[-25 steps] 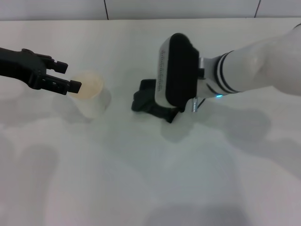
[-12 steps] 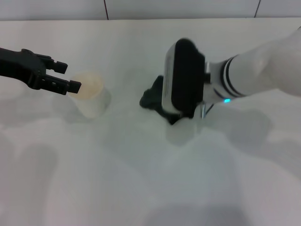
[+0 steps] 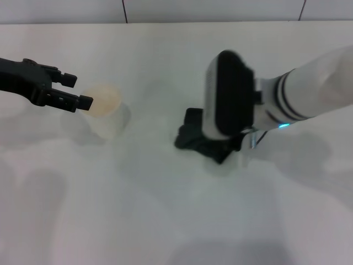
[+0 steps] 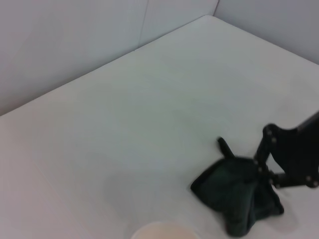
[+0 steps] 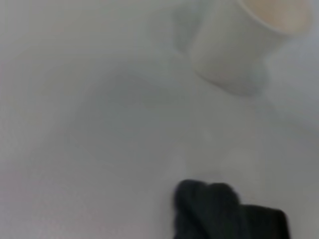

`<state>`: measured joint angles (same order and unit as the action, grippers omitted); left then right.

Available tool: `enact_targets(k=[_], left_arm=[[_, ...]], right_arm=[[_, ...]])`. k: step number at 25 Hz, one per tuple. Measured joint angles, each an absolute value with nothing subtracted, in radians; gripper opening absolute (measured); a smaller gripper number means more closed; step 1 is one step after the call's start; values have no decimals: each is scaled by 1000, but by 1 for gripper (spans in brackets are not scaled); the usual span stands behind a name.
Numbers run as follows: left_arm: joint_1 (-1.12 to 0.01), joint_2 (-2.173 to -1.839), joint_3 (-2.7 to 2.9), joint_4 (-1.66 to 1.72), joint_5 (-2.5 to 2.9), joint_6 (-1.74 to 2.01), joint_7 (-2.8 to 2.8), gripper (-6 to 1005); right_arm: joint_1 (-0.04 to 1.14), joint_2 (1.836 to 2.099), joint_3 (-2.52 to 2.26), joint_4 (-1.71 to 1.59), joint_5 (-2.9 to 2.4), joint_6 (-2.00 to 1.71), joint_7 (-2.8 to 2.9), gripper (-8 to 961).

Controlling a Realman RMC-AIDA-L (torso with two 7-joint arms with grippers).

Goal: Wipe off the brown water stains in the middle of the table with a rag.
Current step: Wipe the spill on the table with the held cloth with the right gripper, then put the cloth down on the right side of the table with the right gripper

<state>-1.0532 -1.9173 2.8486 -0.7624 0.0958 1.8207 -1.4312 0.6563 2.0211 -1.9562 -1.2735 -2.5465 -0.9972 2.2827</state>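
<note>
Rag point(image 3: 201, 142) bunched dark on the white worktop point(image 3: 165, 210), directly under the right hand point(image 4: 266, 172); long axis roughly across the worktop, loose corner trailing toward the left hand point(image 3: 74, 91). Right hand pressed down on the cloth, closed on a fold of it in the left wrist view. White cup point(image 3: 105, 110) upright just beside the left hand's fingertips, brownish inside. Left hand hanging above the worktop, fingers parted wide. No brown stain made out.
</note>
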Motion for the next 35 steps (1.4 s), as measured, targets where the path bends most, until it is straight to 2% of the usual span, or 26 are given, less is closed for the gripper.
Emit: enact_targets(k=[20, 35], left_arm=[[-1051, -1922, 2849, -762, 97, 1821, -1431, 861], [-1051, -1922, 2849, -762, 100, 1817, -1430, 861]], right_arm=[[594, 2015, -1712, -1223, -2612, -1066, 2275, 48], [578, 2016, -1611, -1268, -2586, -1145, 2280, 166]])
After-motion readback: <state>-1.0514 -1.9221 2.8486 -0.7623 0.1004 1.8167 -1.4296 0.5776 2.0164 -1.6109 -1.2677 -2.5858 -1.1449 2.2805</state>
